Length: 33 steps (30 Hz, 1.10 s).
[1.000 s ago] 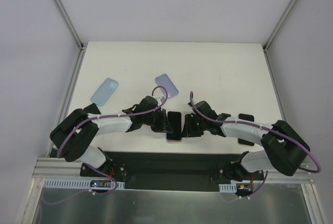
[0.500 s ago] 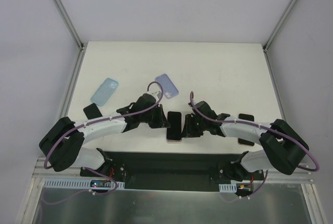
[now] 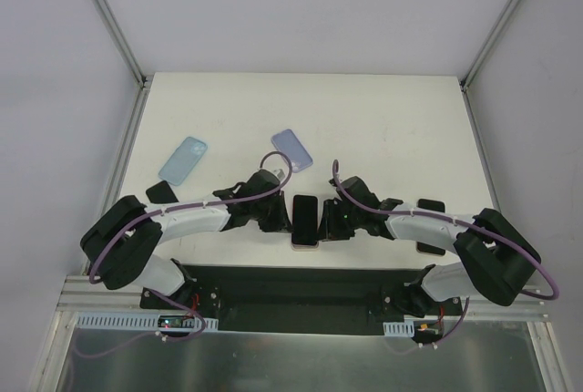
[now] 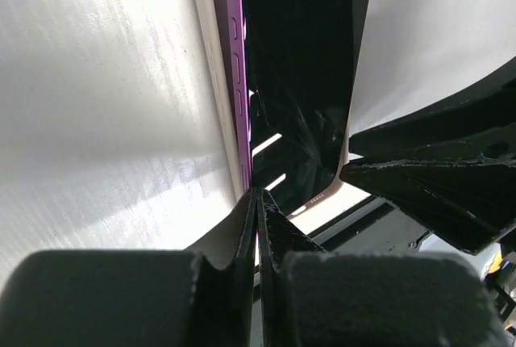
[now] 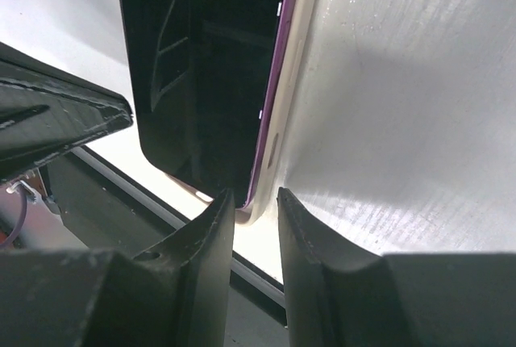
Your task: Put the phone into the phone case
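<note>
**No legible writing in any view**

No text, brand, number or sign can be read in these pictures. The screen of the phone (image 3: 305,217) is seen dark and unlit in both wrist views (only reflections are carried on the glass). No marking can be read on the pale rim of the phone case (image 4: 211,81) beside its purple edge. The light blue case (image 3: 183,159) and the lavender case (image 3: 292,149) are shown as plain surfaces from above. Any print on the small boards (image 3: 173,322) at the arm bases is too small to be read.
</note>
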Tool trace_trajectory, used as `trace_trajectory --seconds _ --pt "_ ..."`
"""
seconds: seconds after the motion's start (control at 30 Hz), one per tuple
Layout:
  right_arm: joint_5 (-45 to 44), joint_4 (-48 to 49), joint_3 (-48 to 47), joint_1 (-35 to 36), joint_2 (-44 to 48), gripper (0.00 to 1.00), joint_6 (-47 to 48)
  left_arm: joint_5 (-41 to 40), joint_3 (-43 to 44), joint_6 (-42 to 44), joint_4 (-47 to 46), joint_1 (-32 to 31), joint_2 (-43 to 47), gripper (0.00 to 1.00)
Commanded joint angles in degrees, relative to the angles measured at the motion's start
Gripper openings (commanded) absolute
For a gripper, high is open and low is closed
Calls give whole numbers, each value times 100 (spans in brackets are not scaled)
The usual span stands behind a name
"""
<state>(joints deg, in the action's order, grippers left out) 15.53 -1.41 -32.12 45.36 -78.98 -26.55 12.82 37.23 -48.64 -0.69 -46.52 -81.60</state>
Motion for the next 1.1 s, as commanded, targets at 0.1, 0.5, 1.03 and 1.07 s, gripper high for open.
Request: trace_trajectory --seconds 0.1,0.5,1.03,1.07 --pt "117 282 -102 60 -38 31 -88 -78 258 13 34 -182 -242 0" --pt "99 290 -75 78 -56 31 -88 -183 285 -58 34 -322 118 0" --pt "91 317 -5 87 -56 30 -79 -939 654 127 1115 -322 -136 0" --pt "91 317 -5 95 -56 30 -88 -930 671 127 1106 -322 -163 0"
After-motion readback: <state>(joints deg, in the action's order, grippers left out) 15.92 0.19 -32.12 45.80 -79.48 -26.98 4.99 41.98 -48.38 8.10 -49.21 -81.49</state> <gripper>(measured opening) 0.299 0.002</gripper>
